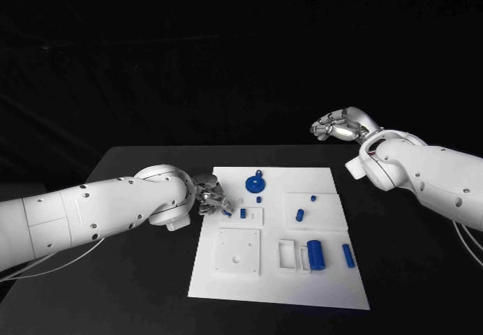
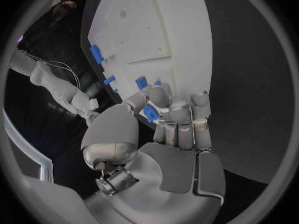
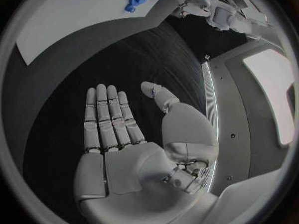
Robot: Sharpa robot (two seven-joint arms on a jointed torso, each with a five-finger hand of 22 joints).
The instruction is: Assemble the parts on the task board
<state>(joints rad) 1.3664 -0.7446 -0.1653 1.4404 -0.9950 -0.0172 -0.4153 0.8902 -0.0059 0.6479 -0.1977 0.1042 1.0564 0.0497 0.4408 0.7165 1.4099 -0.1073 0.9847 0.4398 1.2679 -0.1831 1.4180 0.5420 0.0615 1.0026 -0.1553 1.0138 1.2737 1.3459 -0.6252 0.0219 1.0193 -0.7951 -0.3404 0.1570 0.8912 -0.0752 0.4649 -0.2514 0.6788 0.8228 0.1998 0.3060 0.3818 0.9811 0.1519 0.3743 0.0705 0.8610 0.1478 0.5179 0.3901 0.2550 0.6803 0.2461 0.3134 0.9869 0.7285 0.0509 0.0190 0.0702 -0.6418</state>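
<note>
Left hand pinches blue part, visible in head view.

Table: a black, matte top is spreading beneath the left hand and reaching out past it on every side.
Far edge: is running straight across, beyond the left hand and lower than the raised right hand.
Backdrop: plain blackness is standing behind the right hand.
Light: is falling dimly, leaving the table greyer than the backdrop.
</note>
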